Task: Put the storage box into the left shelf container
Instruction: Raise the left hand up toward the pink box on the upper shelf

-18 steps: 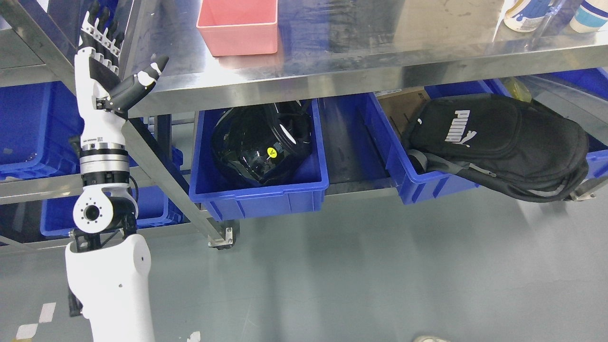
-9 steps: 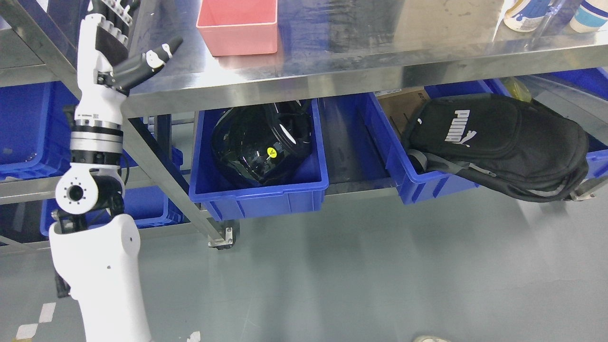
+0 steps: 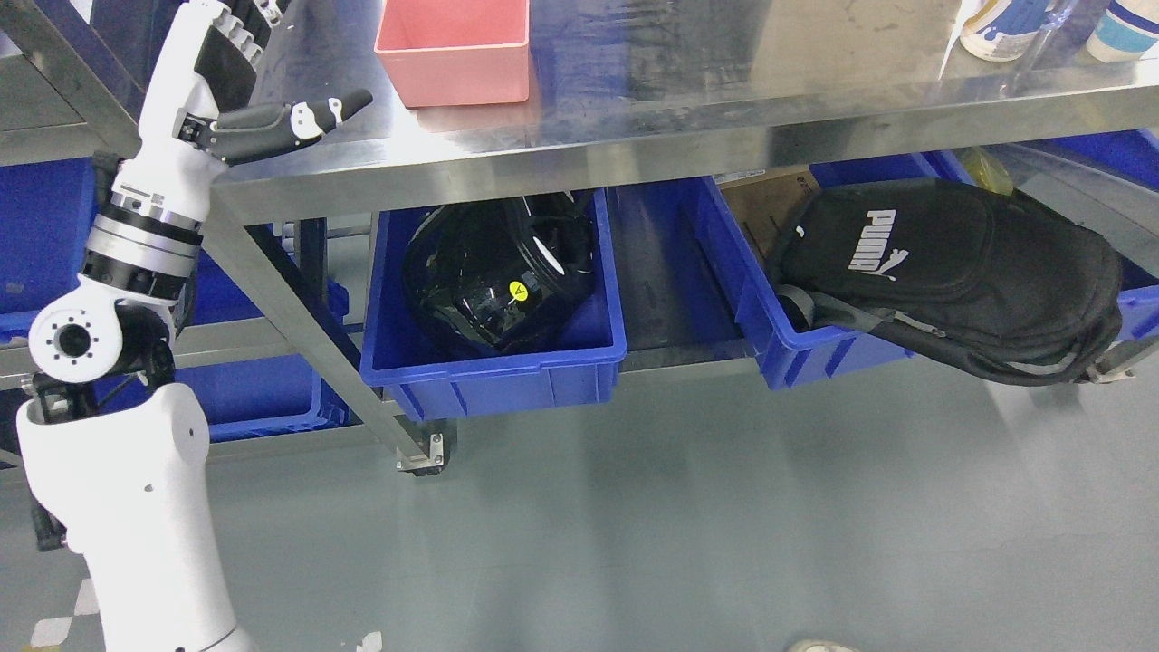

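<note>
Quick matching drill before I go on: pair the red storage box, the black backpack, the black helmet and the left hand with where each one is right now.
Things:
1. red storage box
2. black backpack
3. black helmet
4. left hand

Places:
A. inside the blue bin under the table
B. on the steel tabletop
C. raised at the table's left corner, fingers open
D. draped over the right-hand blue bin

Pairs: 1-B, 2-D, 3-A, 4-C
</note>
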Available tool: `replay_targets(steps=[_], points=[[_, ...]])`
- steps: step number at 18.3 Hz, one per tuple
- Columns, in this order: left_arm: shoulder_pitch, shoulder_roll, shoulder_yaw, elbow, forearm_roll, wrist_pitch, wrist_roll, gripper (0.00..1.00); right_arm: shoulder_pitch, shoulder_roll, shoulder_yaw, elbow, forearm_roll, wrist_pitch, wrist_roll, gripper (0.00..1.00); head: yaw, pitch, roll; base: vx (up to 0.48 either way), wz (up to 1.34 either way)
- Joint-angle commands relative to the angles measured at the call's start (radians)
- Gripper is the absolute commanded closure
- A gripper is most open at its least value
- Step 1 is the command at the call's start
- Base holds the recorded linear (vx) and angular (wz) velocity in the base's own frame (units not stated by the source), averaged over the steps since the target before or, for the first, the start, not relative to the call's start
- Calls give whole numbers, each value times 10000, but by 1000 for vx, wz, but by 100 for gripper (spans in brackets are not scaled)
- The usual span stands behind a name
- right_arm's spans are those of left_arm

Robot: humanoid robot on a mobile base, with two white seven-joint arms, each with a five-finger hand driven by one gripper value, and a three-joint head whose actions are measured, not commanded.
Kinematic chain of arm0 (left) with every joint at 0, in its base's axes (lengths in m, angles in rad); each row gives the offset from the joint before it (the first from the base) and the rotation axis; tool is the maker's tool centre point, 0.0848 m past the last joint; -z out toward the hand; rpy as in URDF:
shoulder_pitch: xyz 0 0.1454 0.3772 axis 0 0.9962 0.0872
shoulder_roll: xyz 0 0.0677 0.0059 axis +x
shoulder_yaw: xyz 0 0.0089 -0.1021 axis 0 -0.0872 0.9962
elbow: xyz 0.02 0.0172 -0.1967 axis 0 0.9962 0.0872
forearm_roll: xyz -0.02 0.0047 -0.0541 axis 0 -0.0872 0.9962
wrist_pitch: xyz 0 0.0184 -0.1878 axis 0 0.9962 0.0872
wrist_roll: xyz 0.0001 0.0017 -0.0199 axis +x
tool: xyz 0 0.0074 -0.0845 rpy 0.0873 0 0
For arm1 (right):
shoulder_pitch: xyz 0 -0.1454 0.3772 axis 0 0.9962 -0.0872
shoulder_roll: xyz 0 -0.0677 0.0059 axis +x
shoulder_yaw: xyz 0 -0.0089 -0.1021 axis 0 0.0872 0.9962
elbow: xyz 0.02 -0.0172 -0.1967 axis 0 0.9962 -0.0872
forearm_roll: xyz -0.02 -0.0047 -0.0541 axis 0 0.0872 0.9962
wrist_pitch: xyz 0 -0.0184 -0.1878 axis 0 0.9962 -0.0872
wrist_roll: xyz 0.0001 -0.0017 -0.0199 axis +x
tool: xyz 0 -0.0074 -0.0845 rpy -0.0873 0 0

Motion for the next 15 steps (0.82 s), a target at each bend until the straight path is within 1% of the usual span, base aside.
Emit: replay_targets(steps=[1, 2, 3, 5, 7, 10, 11, 13, 15], points=[[216, 689, 102, 161, -25, 67, -376, 1, -184, -175, 0, -174, 0, 45, -8, 1, 0, 0, 0, 0, 0], [125, 842, 25, 207, -71, 67, -453, 1, -184, -175, 0, -174, 0, 45, -8, 1, 0, 0, 0, 0, 0], [-104, 1208, -67, 283, -284, 83, -666, 1, -184, -175, 0, -174, 0, 45, -8, 1, 0, 0, 0, 0, 0], [-717, 2143, -739, 574, -1431, 144, -1431, 1, -184, -175, 0, -174, 0, 45, -8, 1, 0, -1, 0, 0, 0], [-1101, 2712, -1338, 697, -2032, 174, -2199, 1, -184, -175, 0, -174, 0, 45, -8, 1, 0, -1, 0, 0, 0], [-1960, 3143, -1876, 1096, -2861, 1077, -2676, 2, -184, -175, 0, -174, 0, 45, -8, 1, 0, -1, 0, 0, 0], [-2159, 3296, -2106, 1203, -3030, 1232, -2951, 2, -184, -175, 0, -174, 0, 45, -8, 1, 0, 0, 0, 0, 0], [-2787, 3497, -2566, 1433, -3170, 1310, -3641, 4, -184, -175, 0, -174, 0, 45, -8, 1, 0, -1, 0, 0, 0], [-3370, 3421, -3118, 1831, -3307, 1341, -4148, 7, -184, -175, 0, -174, 0, 45, -8, 1, 0, 0, 0, 0, 0]])
